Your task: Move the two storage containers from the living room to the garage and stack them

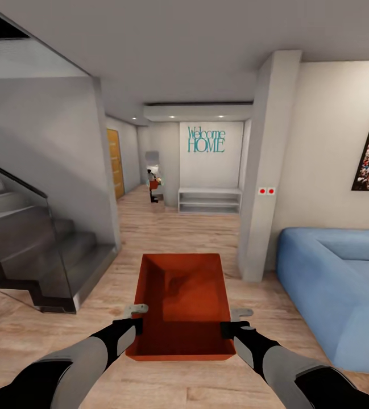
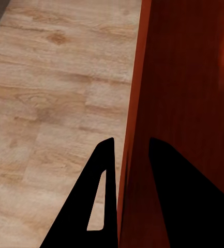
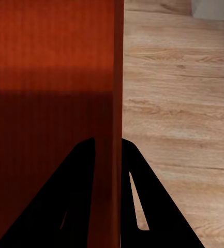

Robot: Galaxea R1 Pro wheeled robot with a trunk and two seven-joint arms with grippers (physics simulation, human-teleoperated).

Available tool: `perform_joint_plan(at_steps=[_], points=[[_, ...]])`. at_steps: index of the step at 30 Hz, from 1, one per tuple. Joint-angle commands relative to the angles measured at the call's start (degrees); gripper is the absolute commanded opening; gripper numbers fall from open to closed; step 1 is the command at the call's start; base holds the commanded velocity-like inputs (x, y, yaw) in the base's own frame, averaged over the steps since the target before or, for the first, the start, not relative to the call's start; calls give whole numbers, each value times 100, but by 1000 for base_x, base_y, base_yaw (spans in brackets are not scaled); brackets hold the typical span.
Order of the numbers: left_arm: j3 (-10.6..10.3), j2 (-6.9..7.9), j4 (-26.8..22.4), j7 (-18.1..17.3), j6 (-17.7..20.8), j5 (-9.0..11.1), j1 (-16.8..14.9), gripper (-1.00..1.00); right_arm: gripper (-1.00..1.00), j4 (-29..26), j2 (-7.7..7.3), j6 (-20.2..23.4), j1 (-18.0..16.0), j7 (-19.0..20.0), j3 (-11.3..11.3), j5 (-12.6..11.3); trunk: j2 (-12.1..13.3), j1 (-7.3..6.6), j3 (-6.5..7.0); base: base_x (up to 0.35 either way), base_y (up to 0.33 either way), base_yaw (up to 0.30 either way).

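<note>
I hold one orange-red storage container [image 1: 183, 304] in front of me, above the light wood planks of the living room. My left gripper [image 1: 134, 325] is shut on its left wall and my right gripper [image 1: 231, 328] on its right wall. In the left wrist view the container wall [image 2: 184, 103] runs between my two black fingers [image 2: 99, 196]. The right wrist view has the opposite wall [image 3: 55, 77] clamped the same way between the fingers [image 3: 137, 196]. The bin is empty and level.
A blue sofa [image 1: 338, 295] stands at the right. A grey staircase with a glass rail [image 1: 30, 244] is at the left. A pillar [image 1: 266, 170] stands ahead right. A hallway leads ahead to a white bench [image 1: 209, 200] under a "Welcome HOME" wall.
</note>
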Motion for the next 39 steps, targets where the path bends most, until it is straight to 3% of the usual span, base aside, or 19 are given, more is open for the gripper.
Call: perform_joint_plan(at_steps=[1, 39], points=[[117, 218, -13, 356, 32, -6, 2, -100, -100, -9, -1, 3, -2, -318, -126, -38, -4, 5, -2, 322, 0, 0], [121, 244, -5, 336, 32, 19, 2, -100, -100, -9, 2, 1, -2, -310, -126, -39, -4, 5, -2, 322, 0, 0]])
